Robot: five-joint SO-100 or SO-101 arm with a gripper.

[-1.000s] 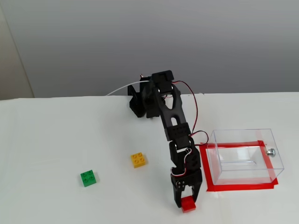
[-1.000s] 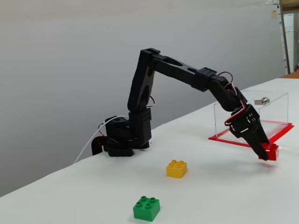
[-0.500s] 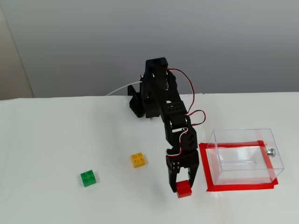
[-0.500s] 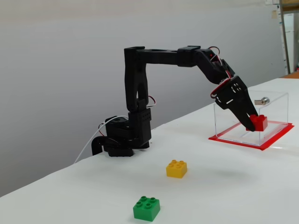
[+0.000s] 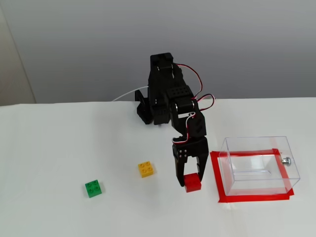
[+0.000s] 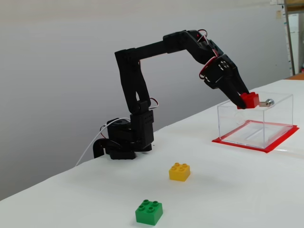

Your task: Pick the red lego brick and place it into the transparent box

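Note:
My black gripper [image 5: 191, 181] is shut on the red lego brick [image 5: 193, 183] and holds it in the air. In a fixed view the brick [image 6: 250, 100] hangs at about the height of the box's top rim, just left of it. The transparent box [image 5: 232, 165] stands empty to the right of the gripper, with a small silver knob [image 5: 286, 160] on its right wall. In a fixed view the box [image 6: 280, 118] is at the far right, its near left wall behind the gripper [image 6: 246, 100].
The box stands on a red tape rectangle [image 5: 254, 197]. A yellow brick [image 5: 145, 169] and a green brick [image 5: 93, 188] lie on the white table, left of the gripper. The arm's base [image 6: 124, 140] stands at the back of the table.

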